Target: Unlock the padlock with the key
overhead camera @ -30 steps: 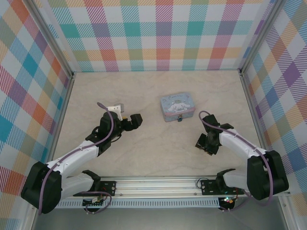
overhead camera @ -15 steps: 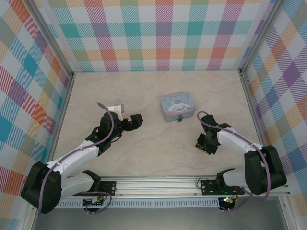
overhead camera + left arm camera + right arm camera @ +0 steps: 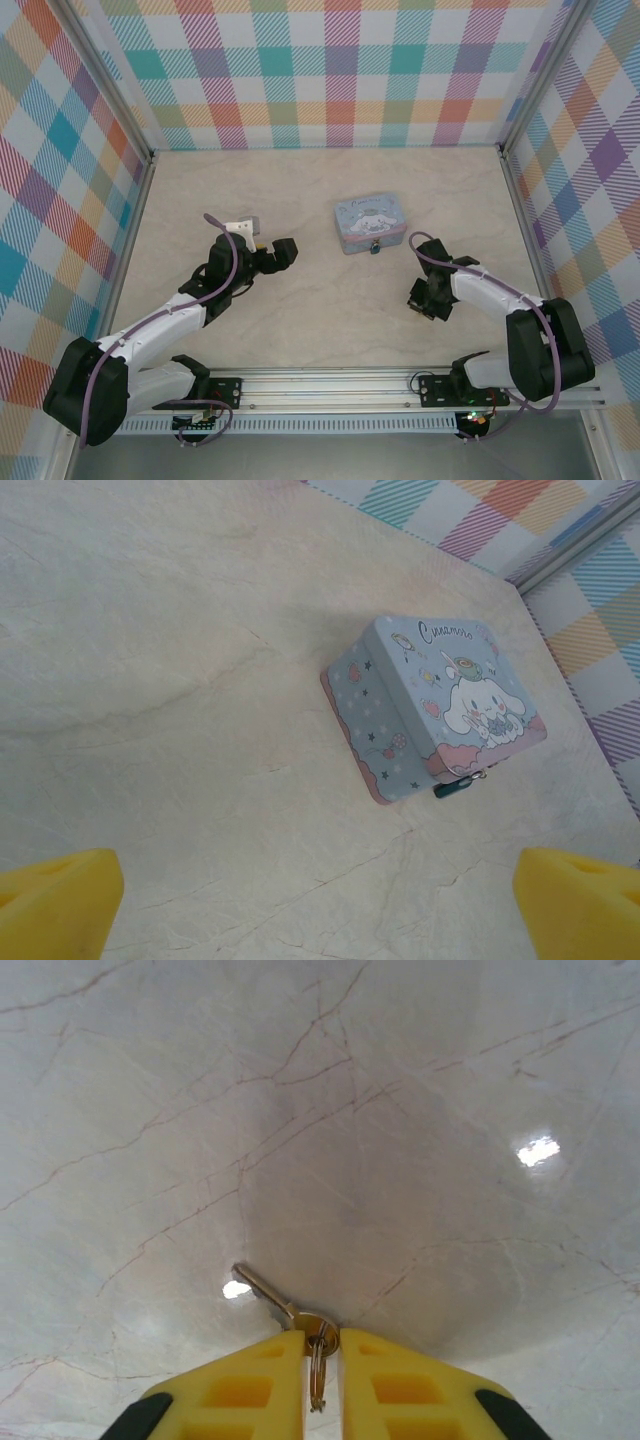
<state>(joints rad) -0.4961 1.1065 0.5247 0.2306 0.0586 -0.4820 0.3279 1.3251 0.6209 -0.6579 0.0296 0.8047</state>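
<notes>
1. Two yellow-fingered grippers sit over the pale marbled table (image 3: 250, 190), well apart from each other.
2. The right gripper (image 3: 320, 1358) has its jaws drawn narrow, closing on the head of the key (image 3: 263, 1293) at the very fingertips. A thin split ring (image 3: 317, 1372) hangs in the slit between the two fingers (image 3: 240, 1385).
3. The key's slim blade sticks out ahead of the tips, angled to the upper left in the right wrist view, just above or on the tabletop; I cannot tell whether it touches.
4. From above, this gripper (image 3: 420, 296) lies near and to the right of the tin, with bare table between them.
5. The left gripper (image 3: 281, 250) has its jaws spread wide and holds nothing; its two pads (image 3: 58, 902) show at the bottom corners of the left wrist view.
6. The pale blue cartoon tin (image 3: 432, 702) stands closed on the table, right of the left gripper.
7. The padlock (image 3: 455, 788), teal and tiny, hangs at the tin's front edge, touching the tin, on the side that faces the arms (image 3: 374, 248).
</notes>
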